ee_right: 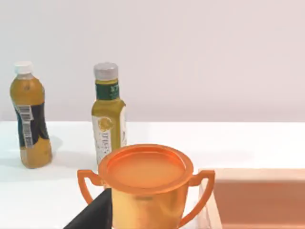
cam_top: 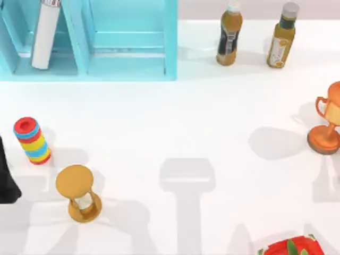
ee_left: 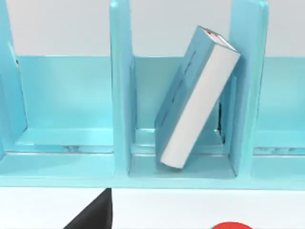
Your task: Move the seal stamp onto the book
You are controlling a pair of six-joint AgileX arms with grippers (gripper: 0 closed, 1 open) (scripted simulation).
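Book [ee_left: 198, 100], teal cover with white page edges: stood tilted inside the turquoise shelf unit [cam_top: 127, 40], in a compartment between two upright dividers, lower end on the compartment floor and upper end leaning on the divider beside it; from above, its white edge [cam_top: 45, 32] showed in the same compartment. Left gripper [ee_left: 93, 213]: a dark sliver low in its wrist view, facing the front of the shelf unit, apart from it; whether released or clenched could not be told. Left arm [cam_top: 6, 175]: dark shape at the table's left edge, in front of the shelf unit. Striped cylinder [cam_top: 32, 141], red, blue and yellow bands: on the white table [cam_top: 212, 117] in front of the shelf unit's left part. White-capped bottle [cam_top: 229, 34] and grey-capped bottle [cam_top: 281, 36]: upright, to the right of the shelf unit, the grey-capped one farther out. Hourglass [cam_top: 79, 194], golden-brown: farther forward of the shelf unit than the cylinder. Orange trophy cup [cam_top: 326, 119]: well to the right of the shelf unit. Right gripper [ee_right: 93, 214]: dark sliver close beside the trophy cup; grip state could not be told. Red item with green [cam_top: 292, 247]: farthest from the shelf unit.
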